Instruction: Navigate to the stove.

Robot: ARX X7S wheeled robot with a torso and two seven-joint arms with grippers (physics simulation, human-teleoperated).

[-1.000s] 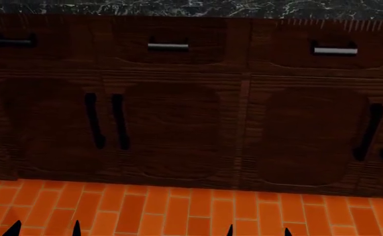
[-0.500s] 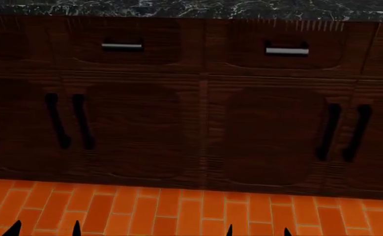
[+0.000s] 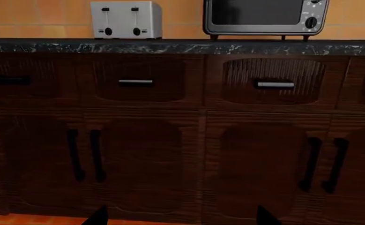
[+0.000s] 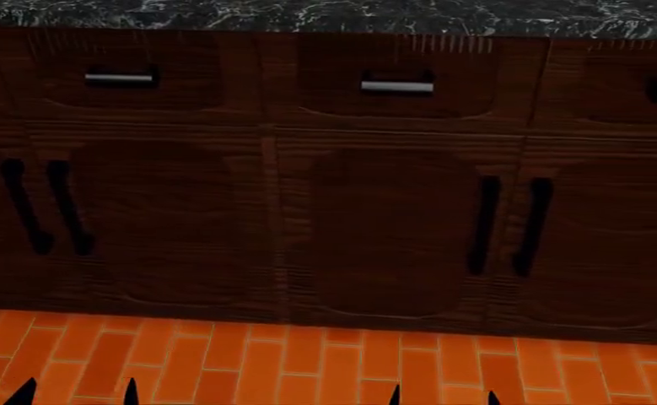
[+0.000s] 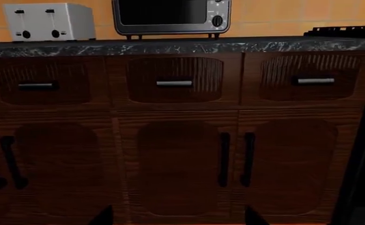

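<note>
Nearest you in the head view, only the dark tips of your left gripper and right gripper poke up over the orange brick floor, each pair spread apart with nothing between. Beyond stand the dark wood cabinets. Both wrist views add the counter carrying a toaster and a toaster oven. The right wrist view best catches the stove, a black edge beside the cabinets.
</note>
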